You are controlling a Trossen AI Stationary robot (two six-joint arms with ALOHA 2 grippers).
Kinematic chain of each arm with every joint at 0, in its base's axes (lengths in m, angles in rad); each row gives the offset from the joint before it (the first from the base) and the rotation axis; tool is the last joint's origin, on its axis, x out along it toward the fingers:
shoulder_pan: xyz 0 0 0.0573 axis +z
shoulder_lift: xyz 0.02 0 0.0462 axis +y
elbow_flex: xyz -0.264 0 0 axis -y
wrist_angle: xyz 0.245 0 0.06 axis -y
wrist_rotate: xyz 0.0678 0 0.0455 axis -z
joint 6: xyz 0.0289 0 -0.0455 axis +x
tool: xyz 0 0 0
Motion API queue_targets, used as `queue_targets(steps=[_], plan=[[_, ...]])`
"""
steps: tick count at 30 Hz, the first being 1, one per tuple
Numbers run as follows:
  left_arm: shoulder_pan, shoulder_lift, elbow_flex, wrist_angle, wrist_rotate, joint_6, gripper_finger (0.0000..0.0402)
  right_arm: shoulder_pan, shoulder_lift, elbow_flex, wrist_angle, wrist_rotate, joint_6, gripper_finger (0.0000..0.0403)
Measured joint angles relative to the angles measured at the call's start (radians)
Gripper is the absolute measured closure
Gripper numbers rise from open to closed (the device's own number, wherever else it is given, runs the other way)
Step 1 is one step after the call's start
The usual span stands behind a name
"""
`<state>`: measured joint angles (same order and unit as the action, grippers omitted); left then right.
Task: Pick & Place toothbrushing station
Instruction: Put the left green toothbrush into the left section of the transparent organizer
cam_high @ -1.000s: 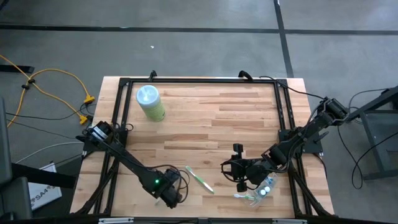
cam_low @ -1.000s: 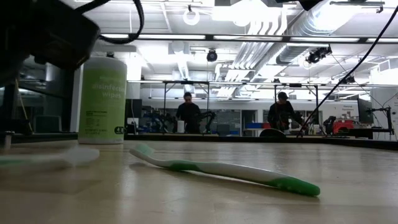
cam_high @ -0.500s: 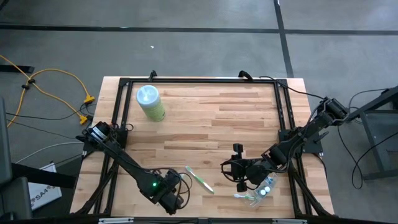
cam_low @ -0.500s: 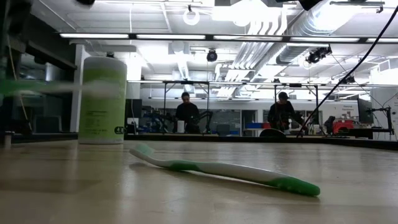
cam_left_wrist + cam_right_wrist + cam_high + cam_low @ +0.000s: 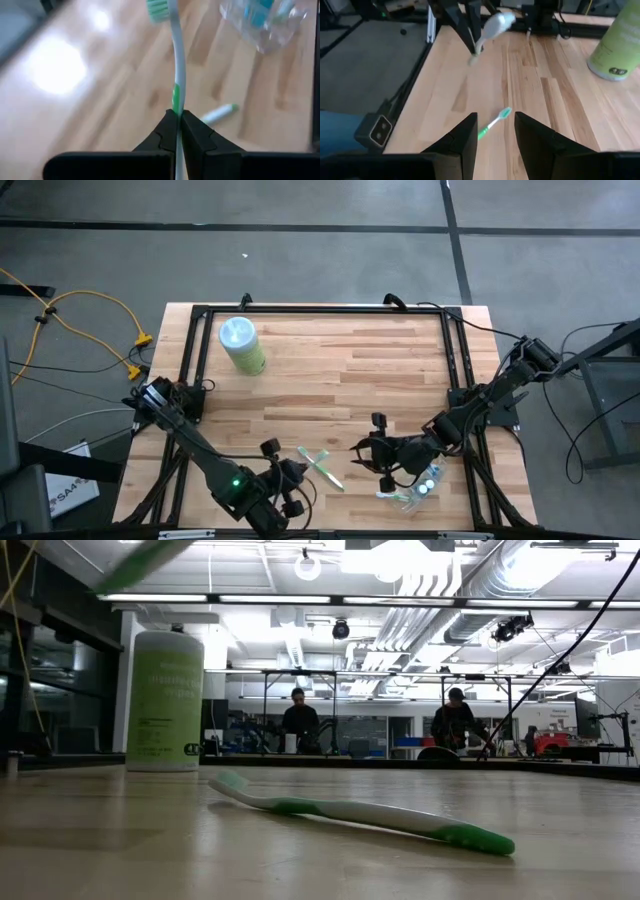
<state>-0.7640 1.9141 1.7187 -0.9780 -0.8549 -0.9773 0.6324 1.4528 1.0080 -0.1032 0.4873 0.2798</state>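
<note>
Left gripper point(image 5: 178, 120), clamped on a slim green-and-white toothbrush point(image 5: 177, 60), carries it; next, toward the clear plastic cup point(image 5: 265, 22) at two o'clock.

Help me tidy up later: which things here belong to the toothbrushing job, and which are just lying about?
Job: toothbrush held in the left gripper; second green toothbrush lying on the table; clear cup by the right gripper.

Lying about: wipes canister; yellow cable on the floor.

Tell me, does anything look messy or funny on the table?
Yes. The clear cup lies tipped on its side near the right end effector, and one green toothbrush lies loose on the wood. The left end effector holds another toothbrush.
</note>
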Motion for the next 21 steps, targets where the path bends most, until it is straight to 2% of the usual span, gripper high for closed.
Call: queue_targets(steps=[4, 9, 21], plan=[[-0.001, 0.000, 0.000, 0.084, -0.125, 0.150, 0.0399, 0.000, 0.000, 0.000, 0.074, 0.000, -0.057, 0.0282], [0.000, 0.000, 0.000, 0.220, -0.200, 0.302, 0.0399, 0.000, 0.000, 0.000, 0.179, -0.009, -0.152, 0.0282], [0.012, 0.000, 0.000, 0.569, -0.220, 0.687, 0.0399, -0.005, 0.011, 0.000, 0.296, -0.076, -0.265, 0.0282]])
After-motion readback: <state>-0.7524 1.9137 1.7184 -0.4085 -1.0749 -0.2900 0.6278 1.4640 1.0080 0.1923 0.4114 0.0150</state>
